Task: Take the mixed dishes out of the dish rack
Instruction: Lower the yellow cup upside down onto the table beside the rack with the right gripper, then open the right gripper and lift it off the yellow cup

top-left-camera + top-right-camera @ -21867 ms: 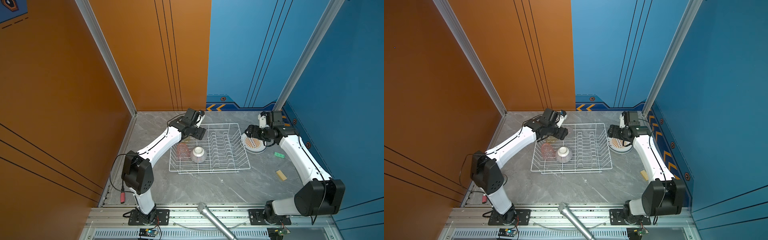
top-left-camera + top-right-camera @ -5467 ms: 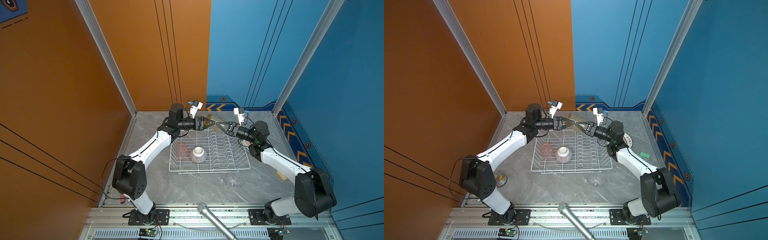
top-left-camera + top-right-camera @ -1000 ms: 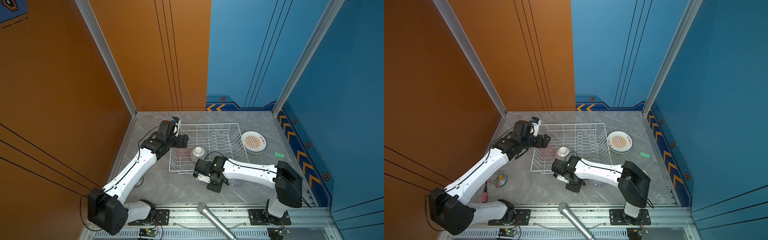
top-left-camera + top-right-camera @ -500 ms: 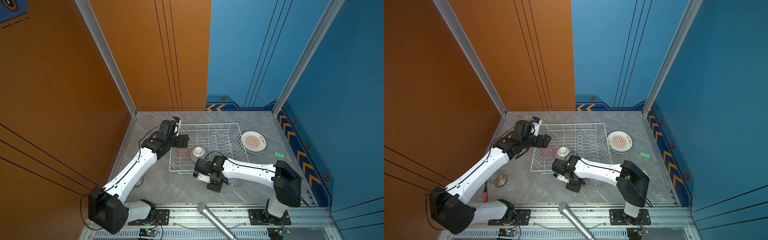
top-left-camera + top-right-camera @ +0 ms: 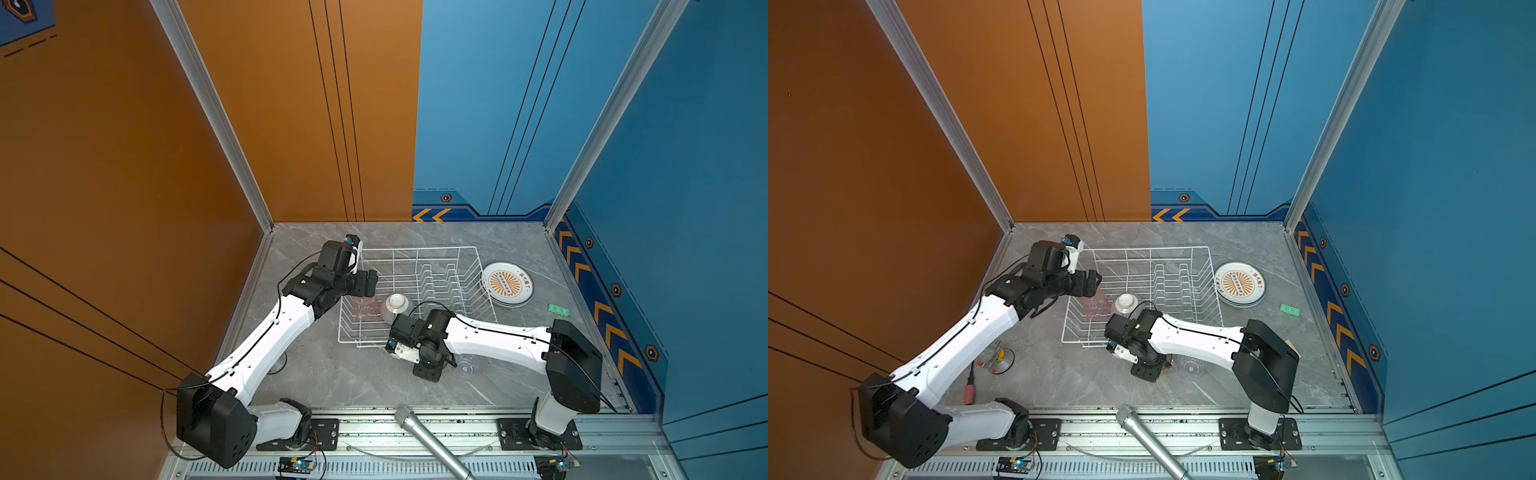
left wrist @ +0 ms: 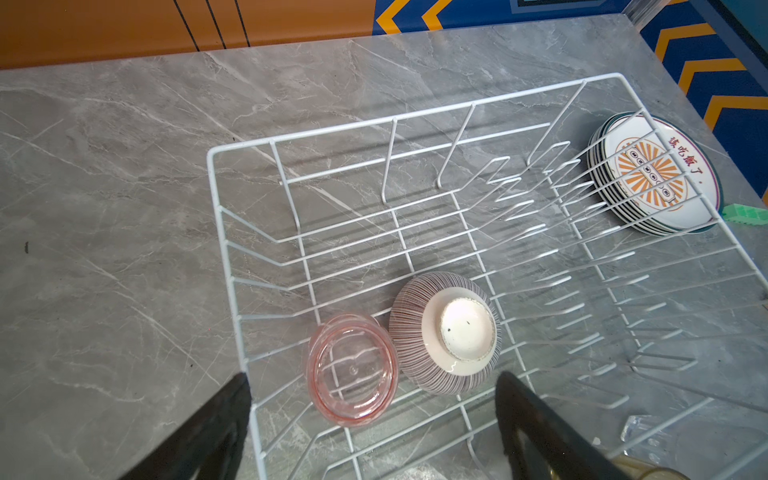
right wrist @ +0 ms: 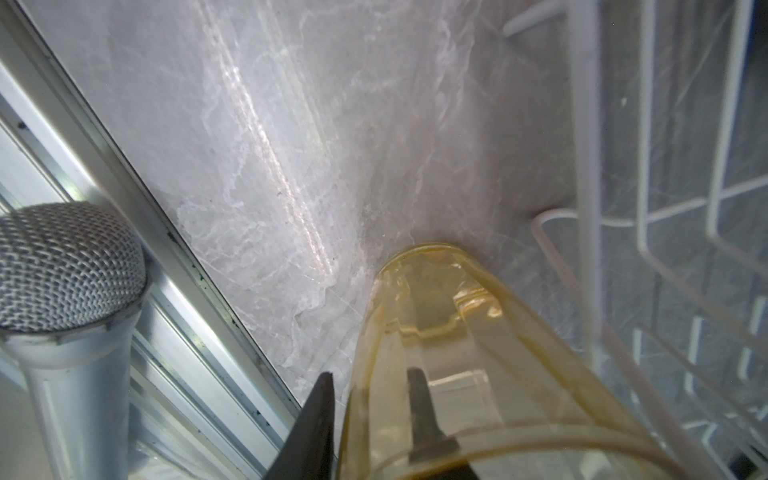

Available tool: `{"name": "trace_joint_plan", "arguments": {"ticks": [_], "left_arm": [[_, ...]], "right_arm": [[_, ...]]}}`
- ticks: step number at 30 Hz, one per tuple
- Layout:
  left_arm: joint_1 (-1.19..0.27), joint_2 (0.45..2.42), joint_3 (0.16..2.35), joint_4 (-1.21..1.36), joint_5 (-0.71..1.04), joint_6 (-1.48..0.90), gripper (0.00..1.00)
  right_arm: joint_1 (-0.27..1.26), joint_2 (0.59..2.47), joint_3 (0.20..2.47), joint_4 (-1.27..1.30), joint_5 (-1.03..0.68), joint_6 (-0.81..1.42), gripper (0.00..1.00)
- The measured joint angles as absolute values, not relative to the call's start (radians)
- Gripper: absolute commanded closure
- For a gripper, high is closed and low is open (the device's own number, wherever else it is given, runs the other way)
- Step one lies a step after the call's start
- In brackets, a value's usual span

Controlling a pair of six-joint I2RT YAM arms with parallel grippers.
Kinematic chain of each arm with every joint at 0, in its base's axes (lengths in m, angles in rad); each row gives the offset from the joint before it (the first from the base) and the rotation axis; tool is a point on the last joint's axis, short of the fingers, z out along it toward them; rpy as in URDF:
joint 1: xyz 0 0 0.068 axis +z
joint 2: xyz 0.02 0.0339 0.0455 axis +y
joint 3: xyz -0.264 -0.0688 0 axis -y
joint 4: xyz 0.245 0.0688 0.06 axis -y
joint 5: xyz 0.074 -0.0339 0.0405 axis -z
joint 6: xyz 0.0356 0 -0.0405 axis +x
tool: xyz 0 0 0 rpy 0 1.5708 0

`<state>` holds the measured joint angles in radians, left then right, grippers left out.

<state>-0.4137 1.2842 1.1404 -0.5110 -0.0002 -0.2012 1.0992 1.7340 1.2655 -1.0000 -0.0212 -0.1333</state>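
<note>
The white wire dish rack [image 5: 415,249] [image 5: 1150,249] [image 6: 415,112] holds an upside-down pink tumbler [image 5: 365,308] [image 5: 1096,306] [image 6: 352,376] and an upside-down striped bowl [image 5: 395,303] [image 5: 1126,302] [image 6: 446,332]. My left gripper [image 5: 368,286] [image 5: 1092,282] [image 6: 374,399] hangs open just above them. In front of the rack an amber tumbler [image 7: 432,316] stands on the table. My right gripper [image 5: 430,371] [image 5: 1148,371] [image 7: 372,374] straddles its wall, open, one finger inside and one outside. A stack of plates [image 5: 507,284] [image 5: 1239,285] [image 6: 656,174] lies right of the rack.
A clear tumbler [image 5: 467,366] [image 5: 1192,368] stands beside my right gripper. A microphone [image 5: 428,436] [image 5: 1142,432] [image 7: 66,266] juts over the front rail. A green piece [image 5: 557,309] [image 5: 1290,309] lies at the far right. Small tools [image 5: 994,359] lie at the left.
My right gripper's jaws have parted from the amber tumbler's wall; the tumbler stays standing on the table. The left gripper has moved sideways above the rack.
</note>
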Motion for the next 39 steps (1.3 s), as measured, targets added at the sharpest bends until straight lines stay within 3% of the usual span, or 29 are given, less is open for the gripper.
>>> {"name": "trace_joint_plan", "arguments": {"ticks": [6, 13, 21, 29, 39], "left_arm": [[-0.421, 1.287, 1.141, -0.524, -0.001, -0.198, 0.06], [-0.439, 1.313, 1.156, -0.564, -0.011, -0.182, 0.01], [-0.442, 1.355, 1.168, -0.615, -0.028, -0.175, 0.0], [-0.45, 1.418, 1.173, -0.656, -0.053, -0.176, 0.01], [-0.454, 1.509, 1.192, -0.686, -0.06, -0.176, 0.01]], "right_arm": [[1.098, 1.713, 1.261, -0.983, -0.011, -0.131, 0.42], [1.079, 1.581, 1.261, -0.981, -0.009, -0.131, 0.36], [0.99, 1.367, 1.261, -0.934, -0.136, -0.102, 0.23], [0.842, 1.214, 1.179, -0.799, -0.248, -0.02, 0.18], [0.709, 1.201, 1.098, -0.665, -0.287, 0.074, 0.17]]}}
